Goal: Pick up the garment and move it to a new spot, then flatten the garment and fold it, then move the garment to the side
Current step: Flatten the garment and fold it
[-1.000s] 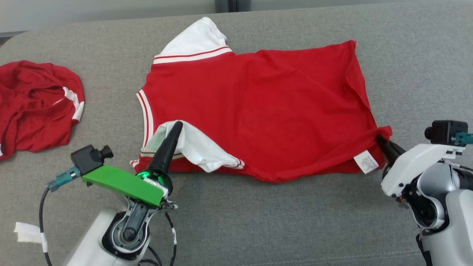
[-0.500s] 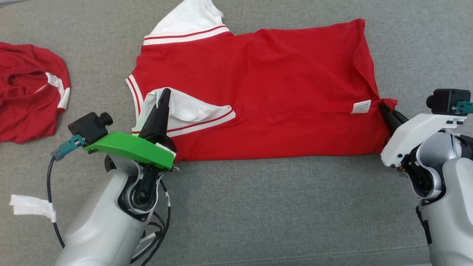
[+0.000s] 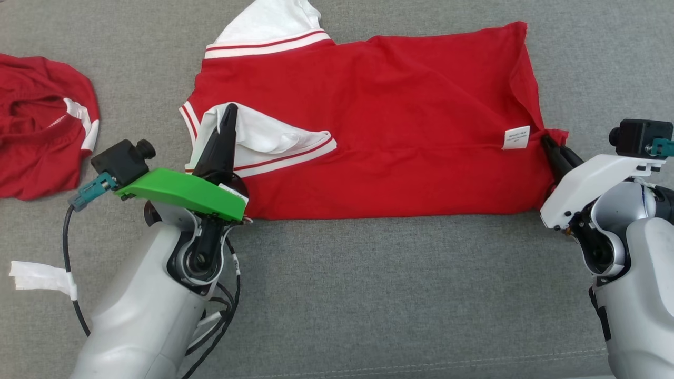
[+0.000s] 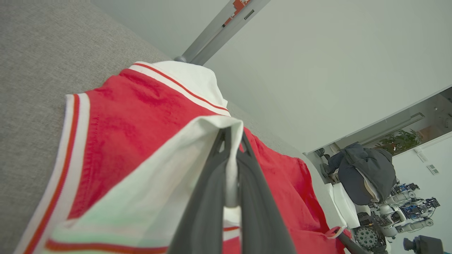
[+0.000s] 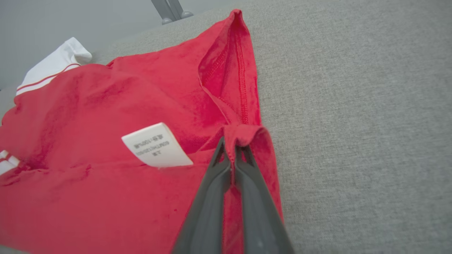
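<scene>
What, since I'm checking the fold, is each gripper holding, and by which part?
Both hold the red shirt: left gripper pinches its white sleeve, right gripper its hem corner.

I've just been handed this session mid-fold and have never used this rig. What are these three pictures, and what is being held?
This is a wheeled robot with two arms, each ending in a two-fingered end effector. The wide picture comes from its head, looking down on a grey padded surface. The other two come from a camera on each wrist, looking along that arm's fingers. A red shirt lies spread out, and a second red garment sits crumpled to the left. The left end effector is shut on the near white sleeve. The right end effector is shut on the shirt's hem corner, beside a white label.
</scene>
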